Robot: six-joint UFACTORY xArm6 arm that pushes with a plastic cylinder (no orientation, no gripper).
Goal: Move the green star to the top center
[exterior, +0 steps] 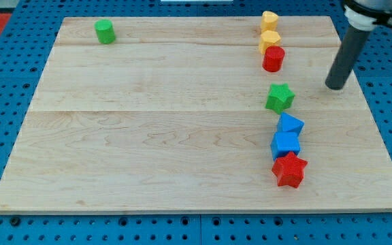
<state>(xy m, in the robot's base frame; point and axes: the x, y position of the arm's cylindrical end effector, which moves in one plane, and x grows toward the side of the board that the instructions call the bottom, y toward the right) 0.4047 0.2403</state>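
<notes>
The green star [279, 97] lies on the wooden board [169, 129] at the view's right, about mid-height. My tip [334, 87] rests on the board to the right of the green star and slightly higher, a clear gap apart from it. The dark rod rises from the tip toward the view's top right corner.
A red cylinder [273, 58] sits above the green star, with two yellow blocks [269, 41] [269, 20] stacked in a column above it. Below the star lie two blue blocks [290, 124] [286, 144] and a red star [290, 170]. A green cylinder [104, 31] stands at the top left.
</notes>
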